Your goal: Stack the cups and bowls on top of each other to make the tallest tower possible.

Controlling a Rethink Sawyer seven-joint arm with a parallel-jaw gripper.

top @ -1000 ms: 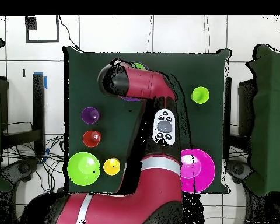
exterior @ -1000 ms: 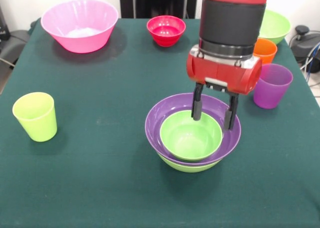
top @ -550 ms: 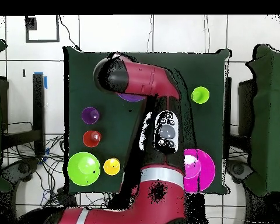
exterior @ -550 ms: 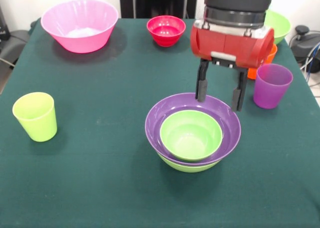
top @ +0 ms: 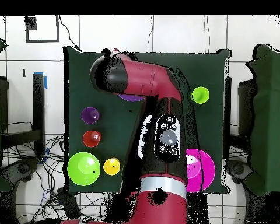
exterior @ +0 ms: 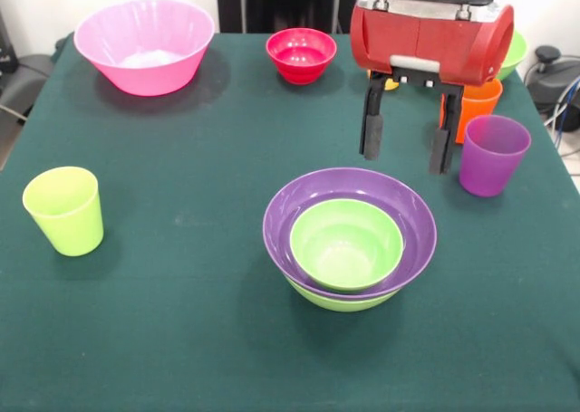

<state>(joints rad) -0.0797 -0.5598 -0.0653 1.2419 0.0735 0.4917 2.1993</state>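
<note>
The tower [exterior: 349, 240] stands mid-table: a small lime green bowl [exterior: 345, 244] nested in a wide purple bowl [exterior: 410, 215], over another lime green bowl [exterior: 337, 301]. My gripper [exterior: 404, 160] hangs open and empty high above the tower, toward its right side. The pink bowl [exterior: 145, 45] and the red bowl [exterior: 301, 54] sit apart at the far side. A lime green cup [exterior: 63, 210] stands at the left. The purple cup [exterior: 492, 154] and orange cup [exterior: 480, 104] are at the right. In the overhead view the arm [top: 148, 81] hides most of the tower.
A lime green bowl [exterior: 512, 50] sits at the far right corner, partly behind the gripper body. The overhead view shows a yellow cup [top: 111, 166] beside that bowl [top: 84, 168]. The table's edge runs close by the purple cup.
The gripper has risen from inside the purple bowl's rim, almost straight up, staying open. The bowls and cups have not moved.
</note>
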